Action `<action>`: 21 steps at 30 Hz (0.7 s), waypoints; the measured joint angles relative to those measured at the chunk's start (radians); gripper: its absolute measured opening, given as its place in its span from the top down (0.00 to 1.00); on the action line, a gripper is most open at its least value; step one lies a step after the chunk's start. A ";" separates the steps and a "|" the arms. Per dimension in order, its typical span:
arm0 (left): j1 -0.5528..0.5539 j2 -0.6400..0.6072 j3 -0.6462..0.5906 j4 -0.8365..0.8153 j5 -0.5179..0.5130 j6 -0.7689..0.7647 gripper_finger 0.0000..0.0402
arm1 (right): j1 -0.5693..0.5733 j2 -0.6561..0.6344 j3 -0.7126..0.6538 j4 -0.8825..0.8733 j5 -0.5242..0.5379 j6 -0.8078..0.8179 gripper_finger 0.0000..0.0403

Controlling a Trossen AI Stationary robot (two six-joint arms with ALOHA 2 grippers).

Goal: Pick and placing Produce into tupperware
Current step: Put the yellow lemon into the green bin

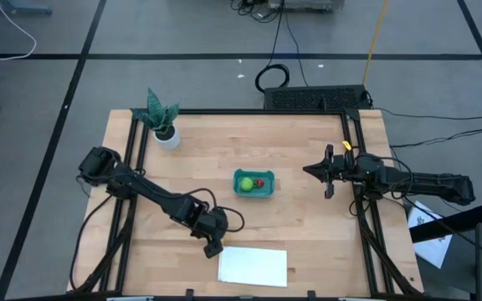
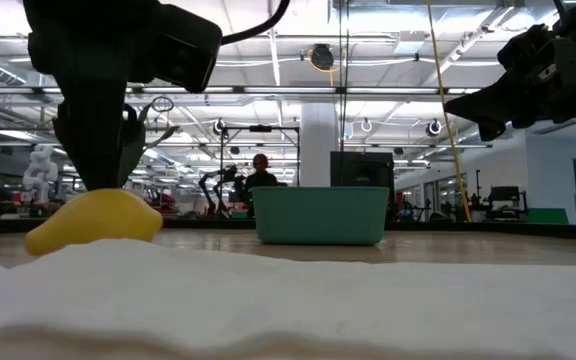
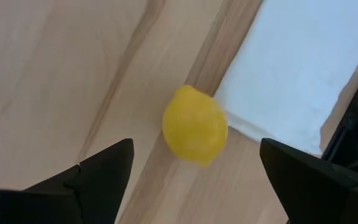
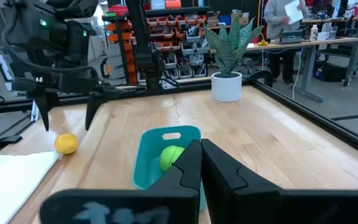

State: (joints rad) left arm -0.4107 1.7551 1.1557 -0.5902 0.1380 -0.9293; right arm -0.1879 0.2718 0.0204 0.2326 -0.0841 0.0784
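Observation:
The yellow lemon-like piece [image 3: 194, 132] lies on the wooden table against the edge of a white sheet [image 3: 291, 68]. It also shows in the low view [image 2: 93, 220] and the right wrist view [image 4: 66, 144]. My left gripper [image 3: 194, 180] points down over it, open, with one finger on each side and clear of it. In the high view the left gripper [image 1: 213, 245] hides the lemon. The teal tub [image 1: 253, 184] stands at the table's middle and holds the lime-green piece [image 1: 246, 181] and the red piece [image 1: 259, 183]. My right gripper [image 1: 310, 170] hovers to the right of the tub, shut on nothing.
The white sheet [image 1: 253, 266] lies flat at the table's near edge, right of the left gripper. A potted plant [image 1: 161, 117] stands at the far left corner. Black rails [image 1: 356, 209] run along the table's sides. Bare wood lies between the tub and the sheet.

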 joint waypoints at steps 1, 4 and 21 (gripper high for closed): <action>0.000 0.005 0.000 0.004 0.004 -0.001 0.11 | 0.000 0.000 0.000 0.001 0.000 0.000 1.00; 0.000 0.012 0.000 0.015 0.008 0.000 0.10 | 0.000 0.000 0.000 -0.001 0.000 0.000 1.00; 0.004 0.062 0.000 0.042 -0.018 0.019 0.10 | 0.000 0.000 0.000 -0.005 0.000 0.000 1.00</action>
State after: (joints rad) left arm -0.4070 1.8173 1.1554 -0.5479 0.1201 -0.9108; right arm -0.1879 0.2717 0.0203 0.2272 -0.0838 0.0784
